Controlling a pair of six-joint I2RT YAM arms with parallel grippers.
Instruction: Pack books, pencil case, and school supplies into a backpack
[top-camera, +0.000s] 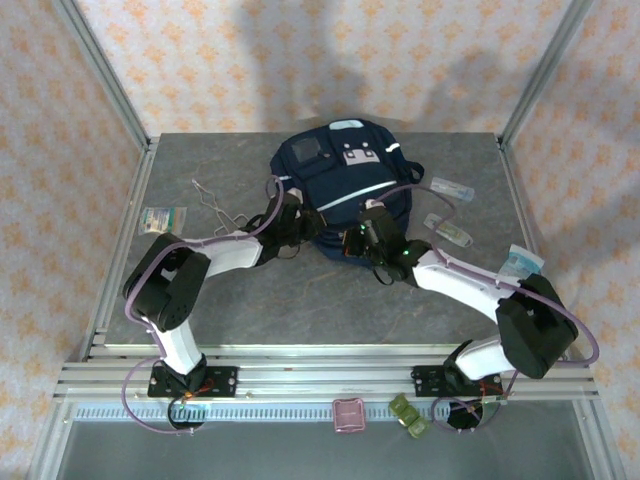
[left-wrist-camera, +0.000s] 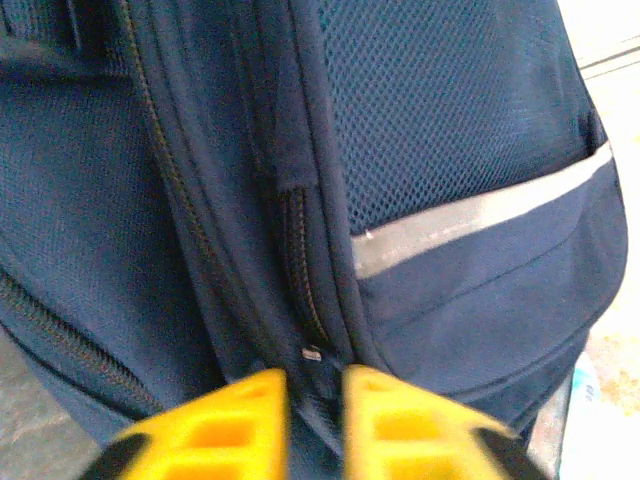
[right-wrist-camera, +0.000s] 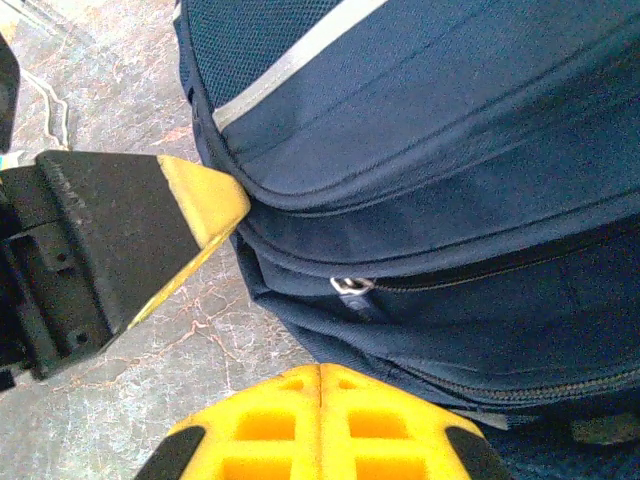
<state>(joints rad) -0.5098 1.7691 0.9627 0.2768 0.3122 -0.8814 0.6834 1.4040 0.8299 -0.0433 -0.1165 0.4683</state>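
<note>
The navy backpack lies at the back middle of the table with its front pocket up. My left gripper is at its left side. In the left wrist view that gripper is shut on a navy zipper pull hanging from a small metal slider. My right gripper rests at the bag's near edge. Its fingers are shut together with nothing between them, just below another zipper slider. Clear supply packets and a white printed packet lie to the right. The pink pencil case sits in front of the rail. The books are out of view.
A greenish-white flat packet and a bent wire piece lie on the table's left side. A small green object sits beside the pencil case. Frame posts stand at the back corners. The left gripper's finger is close beside the right one.
</note>
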